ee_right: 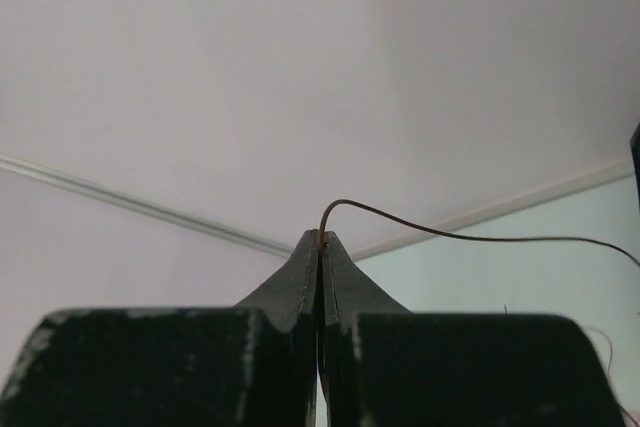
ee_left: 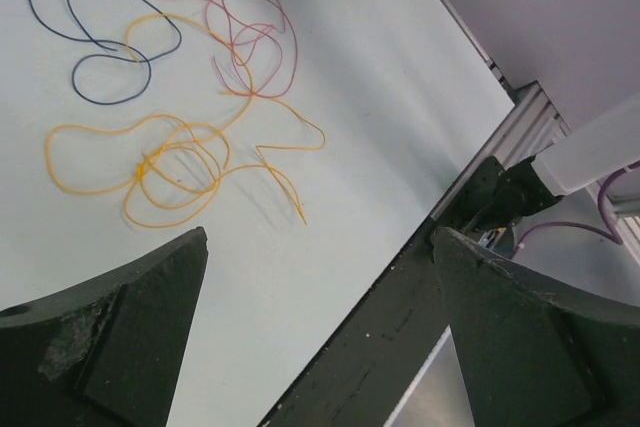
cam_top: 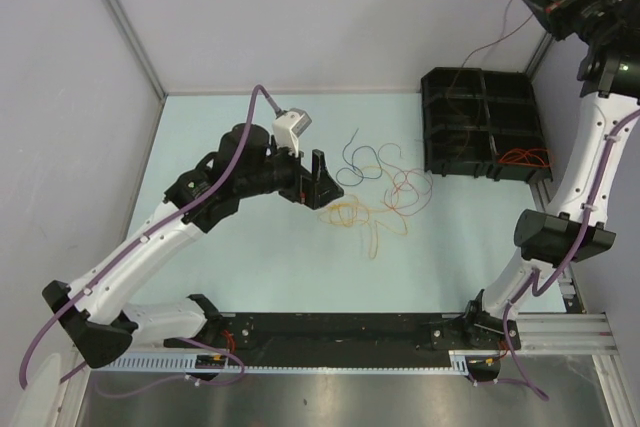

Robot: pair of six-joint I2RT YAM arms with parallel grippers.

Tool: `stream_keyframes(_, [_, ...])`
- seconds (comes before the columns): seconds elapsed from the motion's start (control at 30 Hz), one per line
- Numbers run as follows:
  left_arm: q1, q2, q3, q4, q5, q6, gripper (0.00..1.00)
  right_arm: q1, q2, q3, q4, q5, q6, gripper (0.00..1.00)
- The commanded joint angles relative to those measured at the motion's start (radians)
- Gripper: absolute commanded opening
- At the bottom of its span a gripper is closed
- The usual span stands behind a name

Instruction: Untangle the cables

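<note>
Right of cables (cam_top: 385, 192), black tray (cam_top: 430, 119) (compartmented)

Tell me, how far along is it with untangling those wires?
Done: an orange cable lies in the black tray. In hand: the right gripper pinches a thin wire, raised high. Remaining: the yellow cable and red cable cross on the table by the open left gripper.

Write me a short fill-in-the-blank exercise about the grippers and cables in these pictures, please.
1. The left gripper is ____ and holds nothing.
2. The right gripper, raised high, has its jaws ____ on one thin cable.
3. The tray beside the loose cables is ____ in colour.
Missing words: open; shut; black.
</note>
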Motion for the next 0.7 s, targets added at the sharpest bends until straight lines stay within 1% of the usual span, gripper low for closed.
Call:
stream_keyframes(0.0, [0.004, 0.005, 0.066, -0.025, -0.050, 0.068, 1.00, -0.075, -0.010, 0.069, 0.202, -0.012, 0.078, 0.00])
stream_keyframes(0.3, [0.019, 0.044, 0.121, -0.064, -0.063, 0.123, 1.00, -0.143, 0.009, 0.071, 0.288, 0.044, 0.032, 0.00])
stream_keyframes(0.37, [0.022, 0.048, 0.127, -0.067, -0.069, 0.125, 1.00, -0.152, 0.022, 0.070, 0.315, 0.061, 0.017, 0.00])
stream_keyframes(0.67, [0.024, 0.056, 0.131, -0.079, -0.092, 0.102, 1.00, -0.210, 0.102, 0.116, 0.427, 0.103, 0.046, 0.00])
